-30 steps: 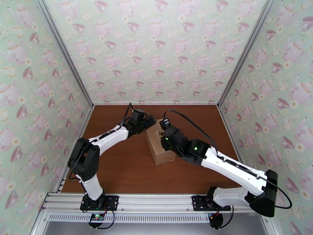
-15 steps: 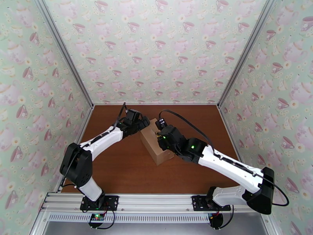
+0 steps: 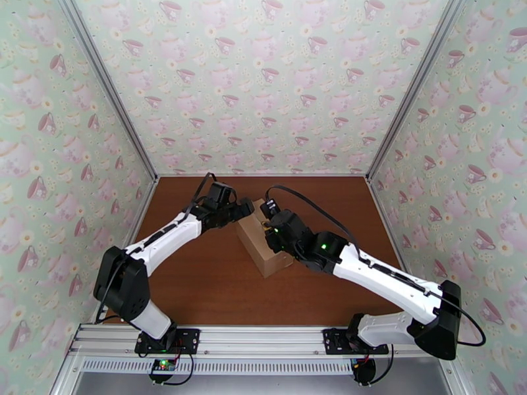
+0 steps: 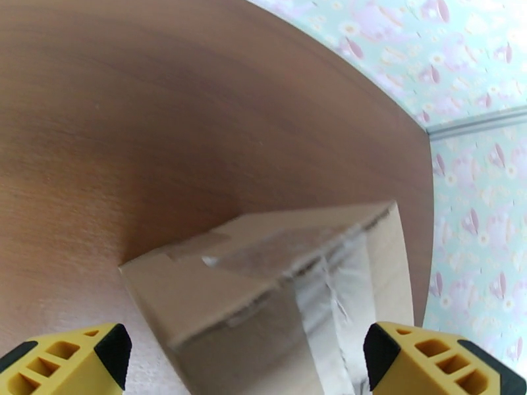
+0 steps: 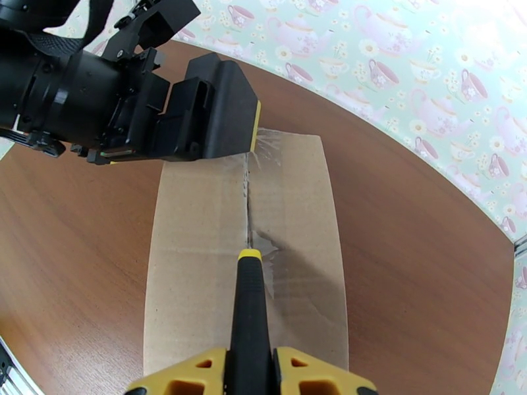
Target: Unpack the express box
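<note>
The express box (image 3: 263,253) is a plain brown carton lying mid-table, with a clear tape seam (image 5: 249,192) along its top. My right gripper (image 5: 250,371) is shut on a black-handled cutter (image 5: 250,311) whose yellow-collared tip rests on the seam, which looks slit beyond the tip. My left gripper (image 4: 247,363) is open at the box's far end, its yellow fingertips (image 4: 66,360) straddling the box (image 4: 217,284) corner. In the top view the left gripper (image 3: 244,209) sits at the box's far left corner and the right gripper (image 3: 271,226) over its top.
The brown table (image 3: 197,284) is fenced by teacup-patterned walls (image 3: 263,93) on three sides. Open tabletop lies left of the box and in front of it. An aluminium rail (image 3: 263,337) runs along the near edge.
The left arm's shoulder and elbow swung left while its gripper stayed by the box's far end. The box and right gripper shifted slightly left. Both grippers kept their states.
</note>
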